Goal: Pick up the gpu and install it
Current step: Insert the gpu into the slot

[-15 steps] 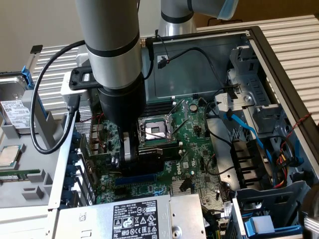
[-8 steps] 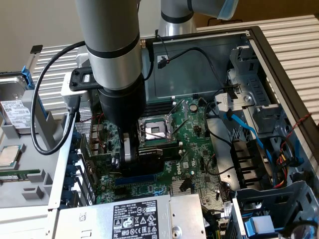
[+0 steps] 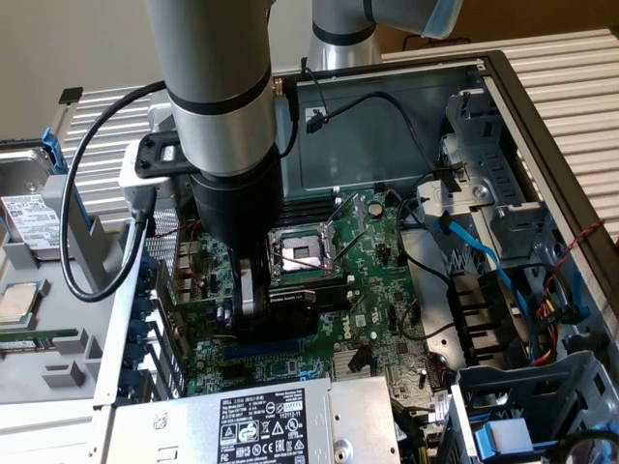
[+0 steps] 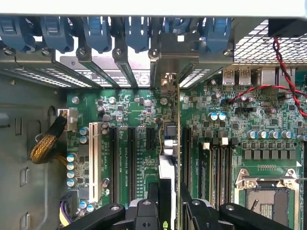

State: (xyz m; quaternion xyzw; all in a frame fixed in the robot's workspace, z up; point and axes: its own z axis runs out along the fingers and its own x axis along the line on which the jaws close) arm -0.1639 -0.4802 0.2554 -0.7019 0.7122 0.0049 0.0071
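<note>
The gpu (image 3: 308, 298) stands on edge low over the green motherboard (image 3: 387, 290) inside the open computer case, its black shroud just below the CPU socket (image 3: 305, 253). My gripper (image 3: 255, 311) is shut on it. In the wrist view the gpu (image 4: 169, 143) runs edge-on from between my fingers (image 4: 153, 194) to its silver bracket (image 4: 168, 81) at the case's rear openings. It sits between two black expansion slots (image 4: 150, 139); I cannot tell whether it is seated in a slot.
Blue retention clips (image 4: 96, 33) line the rear slot openings. A white slot (image 4: 93, 160) and a braided cable (image 4: 45, 143) lie nearby. A red-black wire (image 4: 283, 57) crosses the board. The power supply (image 3: 261, 425), drive cage (image 3: 522, 416) and blue cable (image 3: 474, 246) crowd the case.
</note>
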